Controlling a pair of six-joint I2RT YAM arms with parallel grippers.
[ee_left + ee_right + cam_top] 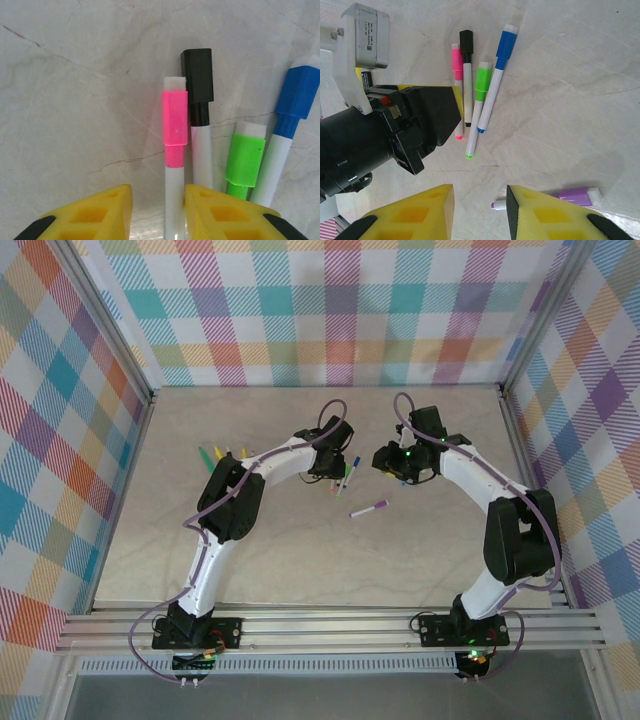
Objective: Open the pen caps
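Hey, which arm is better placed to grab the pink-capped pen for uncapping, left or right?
Left. The left pincer has the pink-capped pen between its open fingers, barrel not yet clamped. The right pincer hangs open by the purple pen, apart from that row.

**Spotter:** Where does your left side sit?

**Me:** I've got the left gripper about mid-table, at the near end of a row of four pens lying side by side, their caps pointing away from it. The leftmost pen runs between my fingers, and the other three lie to its right.

**Spotter:** And the right?

**Me:** My right gripper hangs just right of that row, apart from it. A lone pen lies crosswise to the row at my right finger, nearer the bases. More pens lie far left, just beyond the left arm's elbow.
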